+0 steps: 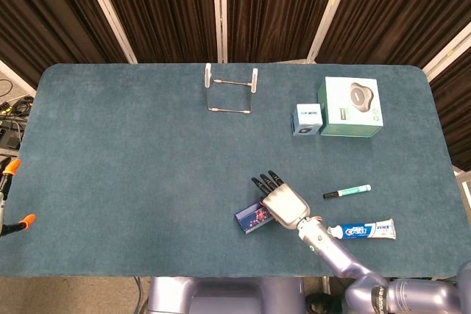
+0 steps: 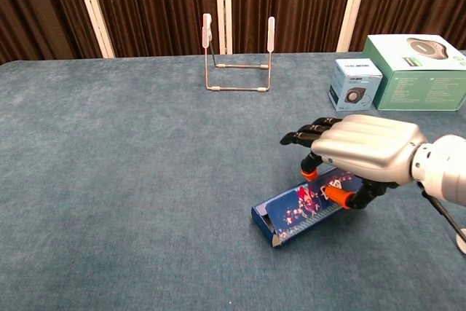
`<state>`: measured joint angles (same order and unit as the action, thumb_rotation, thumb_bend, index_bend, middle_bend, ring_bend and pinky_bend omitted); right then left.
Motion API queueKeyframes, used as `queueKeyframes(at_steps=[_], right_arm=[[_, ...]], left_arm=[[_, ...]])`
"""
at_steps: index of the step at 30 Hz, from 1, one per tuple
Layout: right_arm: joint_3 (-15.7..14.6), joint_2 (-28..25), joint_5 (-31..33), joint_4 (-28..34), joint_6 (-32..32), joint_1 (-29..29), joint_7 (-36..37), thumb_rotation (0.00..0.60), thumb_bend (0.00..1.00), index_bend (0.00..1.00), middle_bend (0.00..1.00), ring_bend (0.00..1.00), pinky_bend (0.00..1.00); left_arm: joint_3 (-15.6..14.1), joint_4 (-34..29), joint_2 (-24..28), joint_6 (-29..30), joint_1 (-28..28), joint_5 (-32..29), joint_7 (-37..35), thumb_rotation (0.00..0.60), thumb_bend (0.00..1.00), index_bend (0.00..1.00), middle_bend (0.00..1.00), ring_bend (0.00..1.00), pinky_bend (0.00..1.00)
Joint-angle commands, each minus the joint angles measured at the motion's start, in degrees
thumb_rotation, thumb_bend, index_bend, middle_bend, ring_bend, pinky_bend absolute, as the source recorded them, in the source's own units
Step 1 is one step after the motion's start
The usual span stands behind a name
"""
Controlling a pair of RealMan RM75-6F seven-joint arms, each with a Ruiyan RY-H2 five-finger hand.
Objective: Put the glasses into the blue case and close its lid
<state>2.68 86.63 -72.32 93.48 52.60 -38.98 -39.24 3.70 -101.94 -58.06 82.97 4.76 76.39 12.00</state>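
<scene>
The blue case (image 1: 251, 218) (image 2: 295, 213) lies at the near right of the table, its patterned lid down with a slim gap at its left end. The glasses are hidden inside it. My right hand (image 1: 280, 200) (image 2: 358, 154) lies over the right half of the case. Its fingers stretch out flat past the far edge, and an orange-tipped finger and the thumb press on the lid. My left hand shows at the left edge of the head view.
A wire stand (image 1: 231, 90) (image 2: 239, 56) stands at the back centre. A small blue box (image 1: 307, 119) (image 2: 354, 84) and a green box (image 1: 350, 106) (image 2: 415, 71) sit at the back right. A marker (image 1: 347, 192) and a toothpaste tube (image 1: 364, 230) lie right of the hand.
</scene>
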Motion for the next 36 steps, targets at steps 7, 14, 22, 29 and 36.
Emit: queueKeyframes(at_steps=[7,14,22,29,36], right_arm=[[0.5,1.8,1.5,-1.6,0.5,-1.0,-1.1,0.6,0.47,0.62,0.03,0.0,0.0],[0.8,3.1,1.4,-2.7,1.5,-1.2,-0.4,0.6,0.38,0.45,0.03,0.0,0.0],[1.2,4.1,-2.7,-3.2,5.7,-0.4,3.2,0.6,0.07,0.07,0.0,0.0,0.0],[1.7,1.0,-3.3,1.5,5.8,-0.2,5.6,0.6,0.06,0.04,0.0,0.0,0.0],[-0.9,-6.6,3.9,7.0,-6.2,-3.5,5.6,0.6,0.08,0.02,0.0,0.0,0.0]], left_arm=[[0.0,-0.1,-0.2,-0.3,0.2,-0.2,0.6,0.6,0.0,0.0,0.0,0.0,0.0],[0.1,0.0,-0.2,-0.4,0.3,-0.5,0.5,0.6,0.0,0.0,0.0,0.0,0.0],[0.2,0.3,-0.2,-0.6,0.3,-0.8,0.3,0.6,0.0,0.0,0.0,0.0,0.0],[0.2,0.3,-0.2,-0.7,0.4,-0.8,0.1,0.6,0.0,0.0,0.0,0.0,0.0],[0.0,-0.2,-0.2,-0.2,0.2,0.0,0.5,0.6,0.0,0.0,0.0,0.0,0.0]])
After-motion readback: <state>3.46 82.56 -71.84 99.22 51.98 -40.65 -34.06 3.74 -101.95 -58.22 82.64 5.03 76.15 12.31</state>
